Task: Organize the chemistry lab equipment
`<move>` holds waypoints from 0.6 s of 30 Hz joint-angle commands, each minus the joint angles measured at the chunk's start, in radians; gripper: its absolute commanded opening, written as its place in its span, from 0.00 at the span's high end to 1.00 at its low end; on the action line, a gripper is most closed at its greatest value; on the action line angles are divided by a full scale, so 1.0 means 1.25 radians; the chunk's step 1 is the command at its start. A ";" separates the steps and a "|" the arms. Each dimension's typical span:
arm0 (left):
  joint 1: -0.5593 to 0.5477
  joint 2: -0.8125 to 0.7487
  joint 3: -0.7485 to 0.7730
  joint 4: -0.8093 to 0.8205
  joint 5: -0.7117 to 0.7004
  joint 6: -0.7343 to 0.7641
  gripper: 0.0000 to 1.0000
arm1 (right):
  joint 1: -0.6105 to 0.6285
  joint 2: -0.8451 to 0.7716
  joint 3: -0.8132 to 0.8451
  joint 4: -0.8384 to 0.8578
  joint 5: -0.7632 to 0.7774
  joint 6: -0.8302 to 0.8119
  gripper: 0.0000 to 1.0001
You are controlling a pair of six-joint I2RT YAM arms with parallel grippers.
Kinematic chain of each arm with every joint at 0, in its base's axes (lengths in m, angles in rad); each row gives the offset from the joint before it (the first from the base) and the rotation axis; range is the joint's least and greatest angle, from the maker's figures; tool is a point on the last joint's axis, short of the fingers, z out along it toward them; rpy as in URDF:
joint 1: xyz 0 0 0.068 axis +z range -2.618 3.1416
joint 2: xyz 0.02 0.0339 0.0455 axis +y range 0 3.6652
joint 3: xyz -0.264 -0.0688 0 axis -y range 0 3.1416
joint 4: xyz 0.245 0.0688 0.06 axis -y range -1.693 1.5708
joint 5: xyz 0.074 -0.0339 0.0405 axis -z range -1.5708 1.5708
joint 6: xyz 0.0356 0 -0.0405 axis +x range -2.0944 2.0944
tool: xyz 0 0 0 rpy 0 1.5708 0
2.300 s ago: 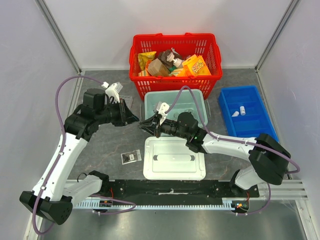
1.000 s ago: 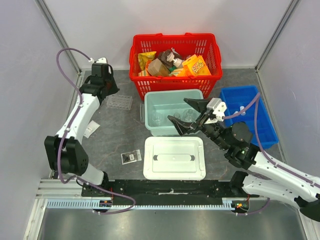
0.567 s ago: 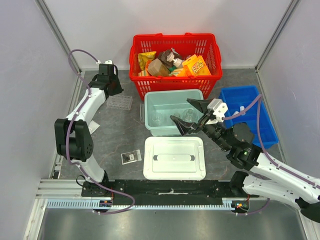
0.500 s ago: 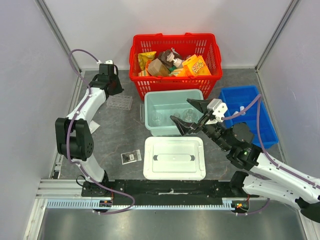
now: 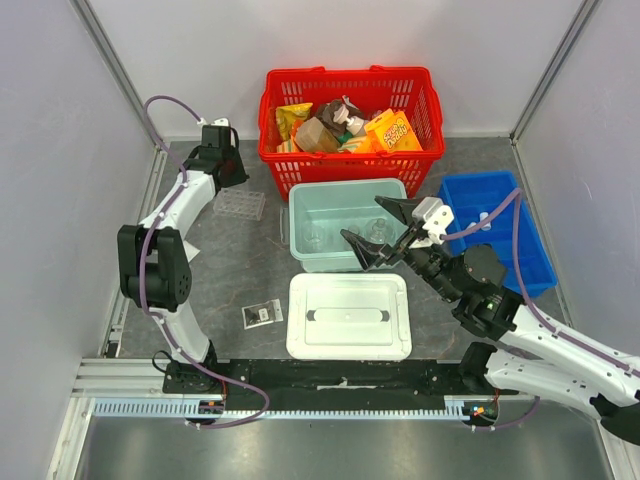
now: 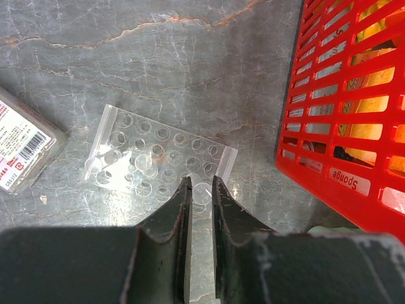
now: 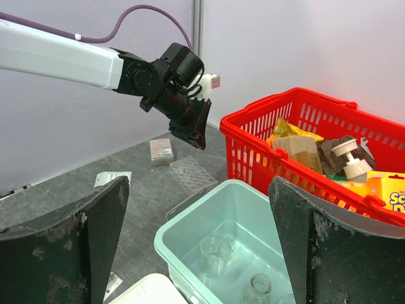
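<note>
Well plate (image 6: 158,161): flat on the table (image 6: 158,57), centre of the left wrist view, near the red basket (image 6: 342,126).
Left gripper (image 6: 199,182): jaws nearly closed with a thin slit, holding nothing; the right wrist view shows it above the plate.
Right gripper (image 5: 362,220): spread wide and empty, over the teal bin (image 7: 171,231).
Flasks (image 7: 215,250): inside the bin, clearest from the right wrist.

**Left arm** (image 5: 172,212): raised from its base and stretched toward the far left. **Left gripper** (image 6: 200,185): pointing down, its 2 jaws nearly closed with a thin slit between them, empty. **Right arm** (image 5: 545,338): raised high, reaching toward the centre. **Right gripper** (image 5: 364,221): jaws spread wide, empty.
</note>
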 commanded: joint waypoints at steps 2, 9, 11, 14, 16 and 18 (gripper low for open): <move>0.003 0.014 0.014 0.040 -0.014 0.024 0.95 | 0.000 0.009 0.038 0.025 0.007 -0.013 0.02; 0.006 0.019 -0.002 0.042 -0.021 0.013 0.95 | 0.001 0.017 0.043 0.025 0.010 -0.033 0.02; 0.005 0.019 -0.002 0.034 -0.025 0.014 0.95 | 0.000 0.019 0.043 0.023 0.009 -0.034 0.02; 0.005 0.018 -0.008 0.034 -0.026 0.014 0.95 | 0.001 0.017 0.042 0.026 0.009 -0.032 0.02; 0.005 0.018 -0.012 0.037 -0.028 0.014 0.95 | 0.001 0.016 0.041 0.027 0.007 -0.032 0.02; 0.006 0.016 -0.015 0.037 -0.028 0.014 0.95 | 0.002 0.015 0.041 0.026 0.006 -0.031 0.02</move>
